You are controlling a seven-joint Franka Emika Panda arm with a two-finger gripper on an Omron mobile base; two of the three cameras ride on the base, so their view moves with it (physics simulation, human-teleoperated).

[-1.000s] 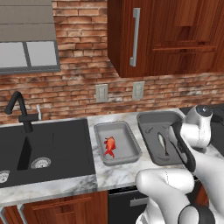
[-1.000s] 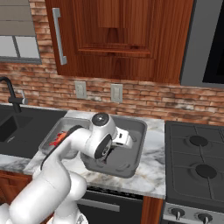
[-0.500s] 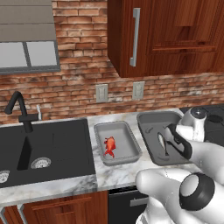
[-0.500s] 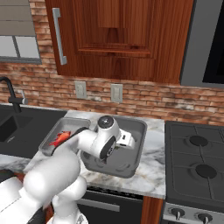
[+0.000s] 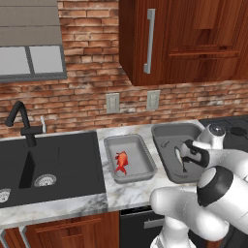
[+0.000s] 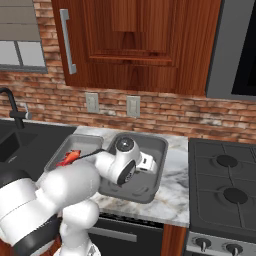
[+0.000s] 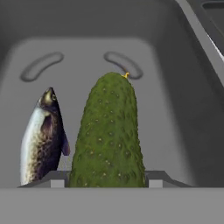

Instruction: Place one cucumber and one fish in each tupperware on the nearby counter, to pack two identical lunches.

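Note:
In the hand view a bumpy green cucumber (image 7: pixel 109 135) stands between my fingertips (image 7: pixel 155 179), with my gripper (image 7: pixel 105 179) shut on it. It hangs low over the floor of the larger grey tupperware (image 7: pixel 183 100). A silver-grey fish (image 7: pixel 43 140) lies in that tub, just left of the cucumber. In the left base view my gripper (image 5: pixel 186 159) reaches into the larger tupperware (image 5: pixel 164 130). Left of it on the white counter (image 5: pixel 131 191) sits the smaller tupperware (image 5: pixel 145 150), holding a red fish (image 5: pixel 121 162). The right base view shows the same red fish (image 6: pixel 68 158).
A black sink basin (image 5: pixel 53 164) with a dark faucet (image 5: pixel 22 123) lies left of the tubs. The black gas stovetop (image 6: pixel 225 185) sits to the right. Wooden cabinets hang over the brick wall. My own white arm (image 6: pixel 75 185) bulks in front of the tubs.
The arm's elbow has swung forward and lower. The hand has stayed in the larger tupperware, edging slightly left with the cucumber in its grip.

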